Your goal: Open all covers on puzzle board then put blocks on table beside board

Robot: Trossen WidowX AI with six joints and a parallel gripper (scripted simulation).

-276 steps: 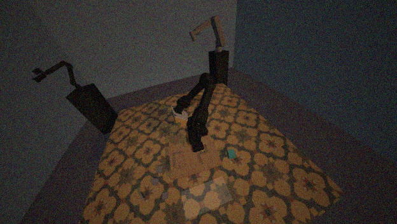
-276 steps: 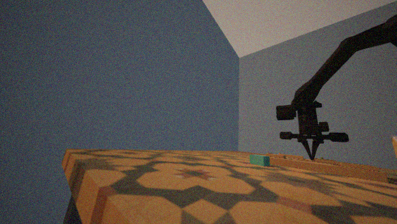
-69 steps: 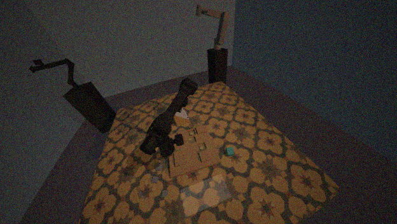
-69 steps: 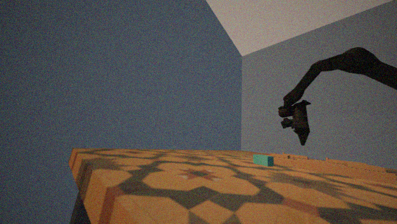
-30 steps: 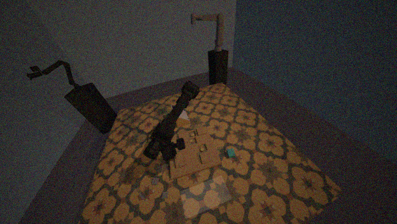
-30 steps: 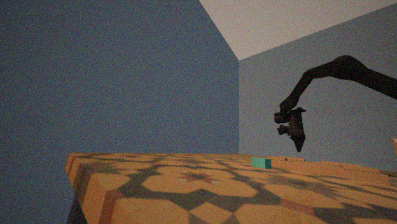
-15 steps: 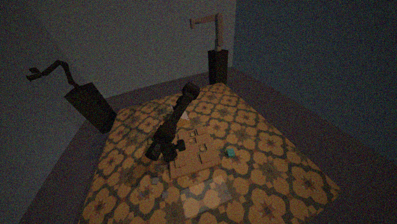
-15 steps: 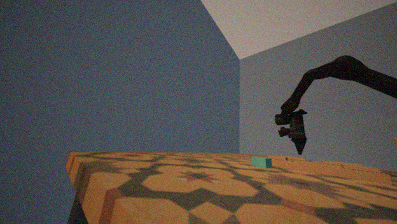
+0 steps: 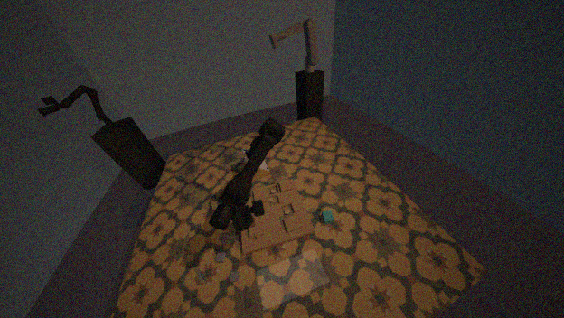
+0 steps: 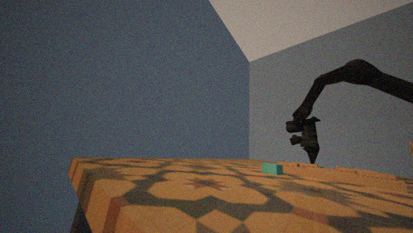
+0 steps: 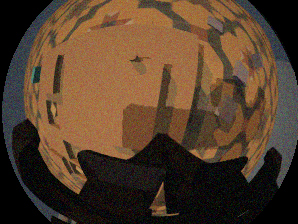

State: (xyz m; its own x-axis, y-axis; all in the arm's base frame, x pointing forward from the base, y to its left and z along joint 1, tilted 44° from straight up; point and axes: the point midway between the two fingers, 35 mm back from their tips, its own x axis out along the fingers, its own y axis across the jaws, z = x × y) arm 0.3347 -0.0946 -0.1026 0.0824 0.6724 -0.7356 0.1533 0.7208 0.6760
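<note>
The wood-coloured puzzle board point(image 9: 267, 235) point(image 10: 334, 173) point(image 11: 100, 75) lies on the patterned table. It has dark slots and several small square openings; its covers match its colour, so their positions are hard to tell. A teal block point(image 9: 327, 217) point(image 10: 272, 169) point(image 11: 36, 74) rests on the table beside the board, clear of it. My gripper point(image 10: 312, 162) point(image 11: 160, 137) is shut and empty, pointing down with its tips low at the board; contact cannot be told. In the top view the arm hides part of the board. In the wrist view the fingers cover the board's near part.
Small greyish pieces point(image 9: 220, 257) point(image 11: 240, 72) show on the table beyond one board side. A pale translucent rectangle point(image 9: 294, 277) shows in front of the board. A whitish object point(image 9: 263, 166) is behind the board. Two other arms stand on dark pedestals point(image 9: 131, 151) point(image 9: 309, 95) beyond the table.
</note>
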